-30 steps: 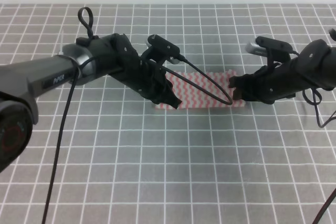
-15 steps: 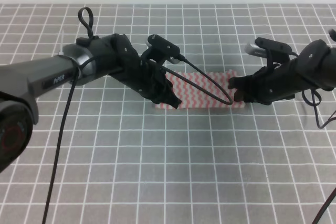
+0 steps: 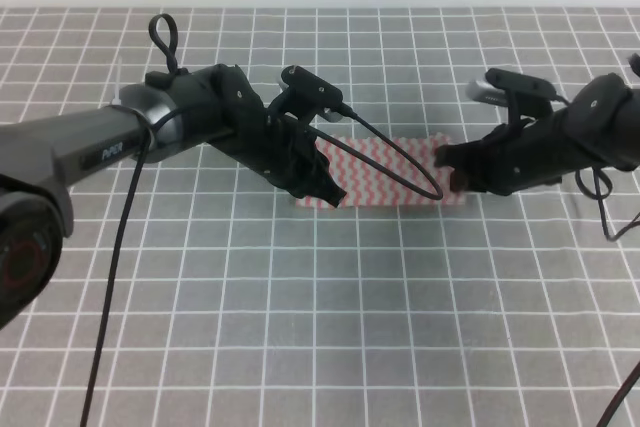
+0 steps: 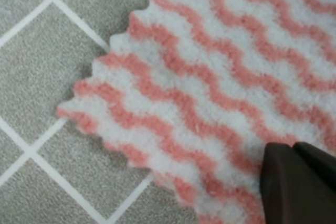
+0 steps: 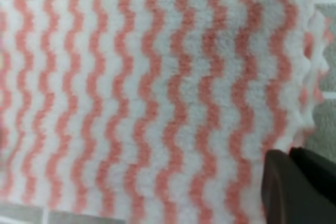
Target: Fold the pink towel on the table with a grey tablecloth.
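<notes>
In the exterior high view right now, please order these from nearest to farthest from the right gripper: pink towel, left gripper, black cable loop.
1. pink towel, directly at the right gripper, on its left.
2. left gripper, at the towel's opposite end.
3. black cable loop, far left, toward the back.

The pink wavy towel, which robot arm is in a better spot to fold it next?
Probably the right. Its fingers sit on the lifted end of the pink-and-white wavy striped towel. The left fingers press the flat near corner against the grey gridded tablecloth, acting more like an anchor.
</notes>
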Tool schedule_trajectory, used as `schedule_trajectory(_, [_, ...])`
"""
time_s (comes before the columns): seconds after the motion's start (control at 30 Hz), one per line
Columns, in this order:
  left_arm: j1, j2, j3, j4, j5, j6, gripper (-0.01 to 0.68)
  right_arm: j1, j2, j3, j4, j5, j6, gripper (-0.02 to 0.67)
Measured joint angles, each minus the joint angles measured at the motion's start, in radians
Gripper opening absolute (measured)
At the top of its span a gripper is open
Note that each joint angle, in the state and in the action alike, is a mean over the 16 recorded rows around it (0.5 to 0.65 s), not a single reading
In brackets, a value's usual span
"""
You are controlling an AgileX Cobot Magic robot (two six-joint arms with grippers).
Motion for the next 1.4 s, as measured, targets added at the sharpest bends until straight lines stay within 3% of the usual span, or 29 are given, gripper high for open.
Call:
schedule_trajectory(0.57, [0.0, 0.001, -0.001, -0.002, -0.004, 0.0, 0.0, 0.014, -0.019, -0.108, 0.035, 0.11, -0.075, -0.015])
schedule_trajectory(1.4, [0.041, -0.093, 0.0, -0.029, 0.026, 0.001, 0.0, 0.063, -0.019, -0.119, 0.291, 0.114, -0.311, -0.016])
